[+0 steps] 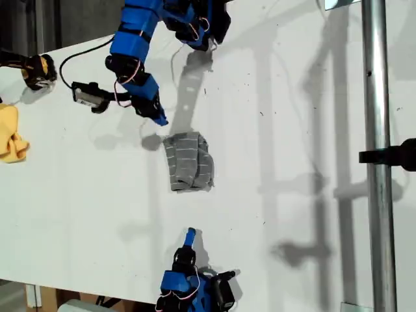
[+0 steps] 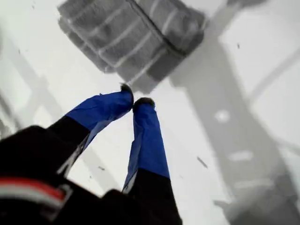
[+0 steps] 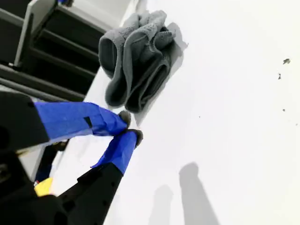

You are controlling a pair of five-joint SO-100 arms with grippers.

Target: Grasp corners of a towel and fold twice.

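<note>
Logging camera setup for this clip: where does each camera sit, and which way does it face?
Exterior view: high above, looking down on the white table; both blue arms show, the folded towel between them, a yellow cloth at this view's left edge.
First wrist view: rides my first gripper, looking along its blue fingers at the towel just beyond the tips.
Second wrist view: rides my second gripper, facing the towel edge-on.
Shared: all three views show the towel and table.
</note>
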